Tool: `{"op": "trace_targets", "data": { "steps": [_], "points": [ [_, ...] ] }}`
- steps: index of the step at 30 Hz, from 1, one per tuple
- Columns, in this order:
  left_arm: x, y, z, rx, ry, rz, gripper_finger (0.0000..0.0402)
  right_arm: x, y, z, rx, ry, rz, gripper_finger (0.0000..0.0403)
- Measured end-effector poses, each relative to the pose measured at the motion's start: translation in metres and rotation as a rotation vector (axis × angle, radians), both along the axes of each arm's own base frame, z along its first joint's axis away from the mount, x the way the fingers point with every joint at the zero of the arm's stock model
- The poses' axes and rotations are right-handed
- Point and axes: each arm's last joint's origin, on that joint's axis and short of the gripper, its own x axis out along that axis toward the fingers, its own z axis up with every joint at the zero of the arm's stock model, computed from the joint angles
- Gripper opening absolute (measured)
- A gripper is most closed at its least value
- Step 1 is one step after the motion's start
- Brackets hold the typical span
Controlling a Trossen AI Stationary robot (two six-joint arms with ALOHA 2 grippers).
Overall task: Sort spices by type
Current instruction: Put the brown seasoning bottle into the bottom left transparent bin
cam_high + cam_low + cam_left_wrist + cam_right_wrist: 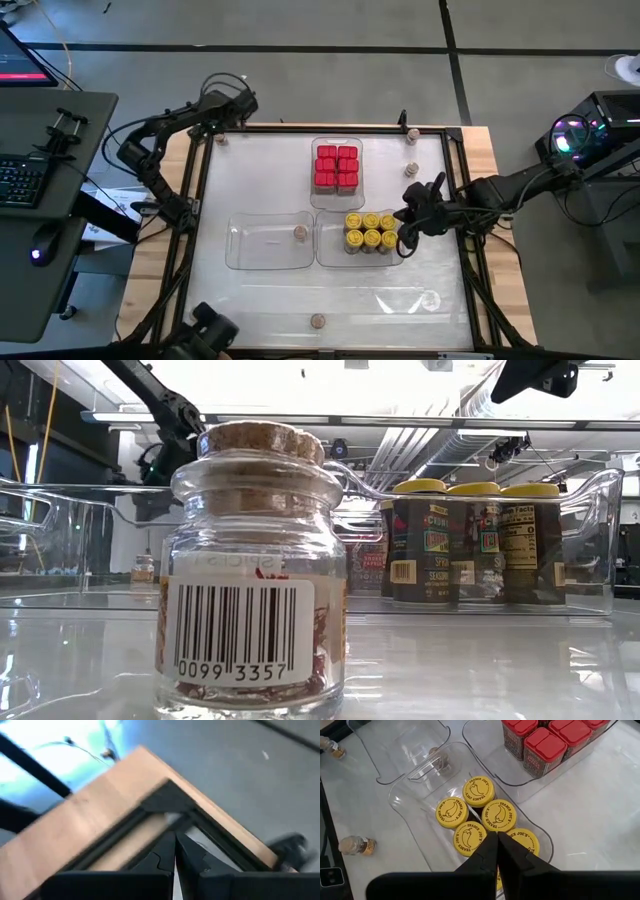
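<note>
Several red boxy spices (336, 166) stand in a clear tray (337, 143) at the far middle. Several yellow-lidded jars (370, 232) (479, 815) fill a tray (330, 250) right of centre. My right gripper (408, 225) (496, 840) hovers shut just above these lids. One cork-topped jar (299, 232) stands in the left tray (250, 250); others (411, 167) (318, 321) (255, 570) stand loose on the table. My left gripper (228, 112) (175, 842) is shut and holds nothing, above the table's far left corner.
A dark frame (330, 128) borders the white tabletop. More cork jars stand near the far edge (222, 139) (410, 131). A desk with a keyboard (20, 180) lies left of the table. Open surface stretches along the near side.
</note>
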Motion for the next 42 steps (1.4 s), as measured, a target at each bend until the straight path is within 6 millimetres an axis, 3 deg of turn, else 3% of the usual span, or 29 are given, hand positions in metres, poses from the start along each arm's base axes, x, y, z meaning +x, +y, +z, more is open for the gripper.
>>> {"op": "trace_targets", "data": {
  "steps": [4, 9, 14, 24, 30, 36, 42],
  "points": [
    [0.009, -0.004, -0.007, 0.052, 0.034, 0.03, 0.0, 0.0, 0.0, 0.0, -0.01, 0.002, 0.01, 0.0],
    [0.021, 0.007, -0.03, -0.029, 0.037, -0.051, 0.0, 0.0, 0.0, 0.0, -0.012, 0.004, 0.017, 0.0],
    [0.018, 0.005, -0.031, 0.002, 0.104, -0.03, 0.0, 0.0, 0.0, 0.0, 0.016, 0.004, 0.006, 0.0],
    [0.014, 0.016, -0.054, -0.104, 0.089, -0.009, 0.0, 0.001, 0.001, 0.001, 0.035, -0.014, 0.003, 0.0],
    [0.022, 0.026, -0.056, -0.098, 0.057, -0.123, 0.0, 0.002, 0.001, 0.001, 0.036, -0.017, 0.0, 0.0],
    [0.02, 0.024, -0.056, -0.142, 0.057, -0.126, 0.0, 0.002, 0.001, 0.001, 0.037, -0.017, 0.0, 0.0],
    [0.039, 0.01, -0.055, -0.183, 0.026, -0.199, 0.0, 0.002, 0.0, 0.001, 0.012, -0.02, -0.001, 0.0]
  ]
}}
